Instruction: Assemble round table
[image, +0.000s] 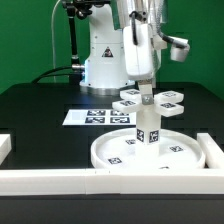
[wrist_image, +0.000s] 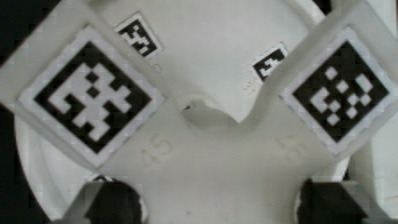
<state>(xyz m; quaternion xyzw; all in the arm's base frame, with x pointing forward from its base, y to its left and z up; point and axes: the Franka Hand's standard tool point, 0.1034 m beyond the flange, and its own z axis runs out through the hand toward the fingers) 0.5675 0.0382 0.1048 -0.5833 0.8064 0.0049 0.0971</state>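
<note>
The large rimmed round disc (image: 175, 152) lies flat on the black table near the front. The short cylindrical leg (image: 150, 128) stands upright on its middle. The cross-shaped base (image: 165, 100) sits on top of the leg, its tagged arms spread out. My gripper (image: 143, 88) comes down from above onto the middle of the base. In the wrist view the base (wrist_image: 205, 150) fills the picture, with two tagged arms and a small notch between them. My gripper (wrist_image: 221, 200) has its dark fingers (wrist_image: 111, 200) against both sides of the base's middle, shut on it.
The marker board (image: 95, 116) lies flat behind the disc, toward the robot's pedestal (image: 100, 60). A long white border rail (image: 60, 180) runs along the front and another (image: 213, 150) stands at the exterior view's right of the disc. A green wall is behind.
</note>
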